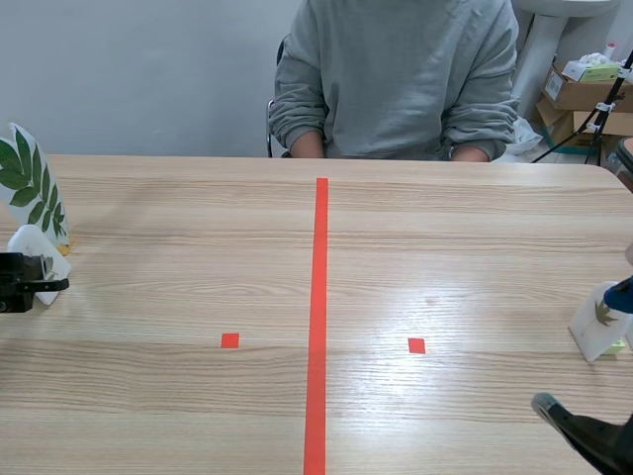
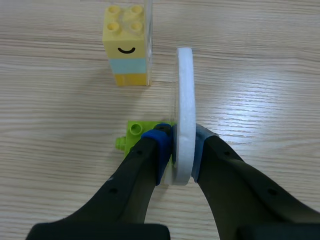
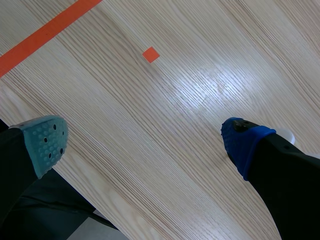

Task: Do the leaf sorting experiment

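Here the left gripper [image 2: 176,147] is clamped on the edge-on white card [image 2: 185,95], which seems seated in a green brick [image 2: 131,136] near the yellow brick [image 2: 126,47]. It would do well to open and let go, leaving the card upright and clear of that neighbour. The right gripper [image 3: 145,145] hangs wide open over bare wood.

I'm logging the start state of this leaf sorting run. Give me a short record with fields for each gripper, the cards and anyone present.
left gripper: shut on an upright white foam card, green brick at its base
right gripper: open, high over bare table
leaf card: green fronds, upright by a yellow brick, ahead of the left gripper
right-side card: white, brownish mark, upright near the table's right edge
person: seated across the table
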Available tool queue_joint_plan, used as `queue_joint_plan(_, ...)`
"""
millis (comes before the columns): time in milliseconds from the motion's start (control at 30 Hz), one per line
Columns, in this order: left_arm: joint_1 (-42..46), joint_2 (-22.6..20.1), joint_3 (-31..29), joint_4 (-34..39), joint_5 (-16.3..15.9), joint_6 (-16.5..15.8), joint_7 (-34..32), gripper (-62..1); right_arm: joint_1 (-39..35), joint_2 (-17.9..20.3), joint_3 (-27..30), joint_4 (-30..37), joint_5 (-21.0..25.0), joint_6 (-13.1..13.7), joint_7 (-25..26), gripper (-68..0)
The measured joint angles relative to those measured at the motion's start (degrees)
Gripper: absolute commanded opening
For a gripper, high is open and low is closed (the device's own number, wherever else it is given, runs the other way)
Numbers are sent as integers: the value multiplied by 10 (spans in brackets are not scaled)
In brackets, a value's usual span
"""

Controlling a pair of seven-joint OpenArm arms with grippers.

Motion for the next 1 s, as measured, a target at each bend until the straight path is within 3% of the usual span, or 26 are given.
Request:
queue_joint_plan(133,0,0,0,0,0,0,0,-533,0,0,0,0,0,0,0,-37)
queue_joint_plan(300,0,0,0,0,0,0,0,-398,0,0,0,0,0,0,0,-37)
queue_joint_plan(367,0,0,0,1,0,0,0,-329,0,0,0,0,0,0,0,-37)
queue_joint_plan(567,0,0,0,1,0,0,5,-46,0,0,0,0,0,0,0,-37)
queue_joint_plan(767,45,-14,0,65,0,-15,-3,-21,0,0,0,0,0,0,0,-37)
queue_joint_plan(900,137,-34,-3,208,0,-17,-17,-21,0,0,0,0,0,0,0,-37)
queue_joint_plan(1000,224,-49,-5,340,0,-42,-17,-21,0,0,0,0,0,0,0,-37)
